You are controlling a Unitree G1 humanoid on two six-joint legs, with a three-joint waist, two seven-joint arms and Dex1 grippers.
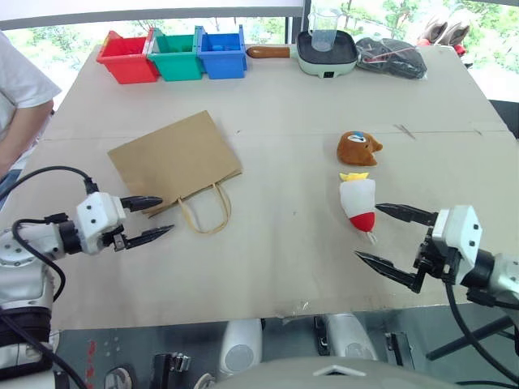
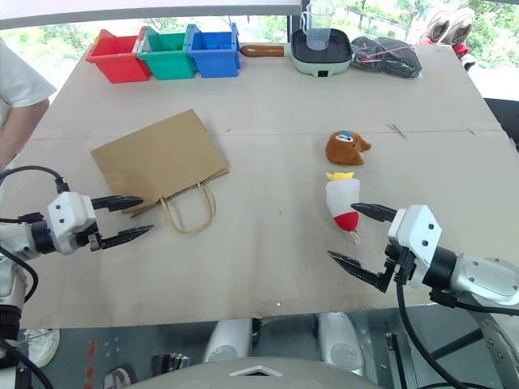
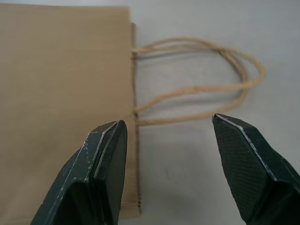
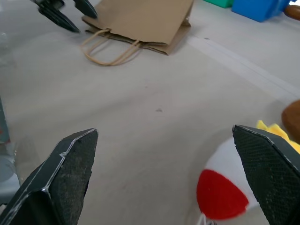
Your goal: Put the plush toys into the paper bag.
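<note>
The brown paper bag lies flat on the table, left of centre, its two loop handles toward me. My left gripper is open just left of the handles, at the bag's mouth corner, holding nothing. The round brown plush toy sits right of centre. Just nearer lies the white plush toy, yellow tuft away from me, red end toward me. My right gripper is open wide just in front of that red end, empty.
Red, green and blue bins line the far edge, beside a pale green pan holding a clear cup and a dark bag. A person's arm in a white sleeve is at the left edge.
</note>
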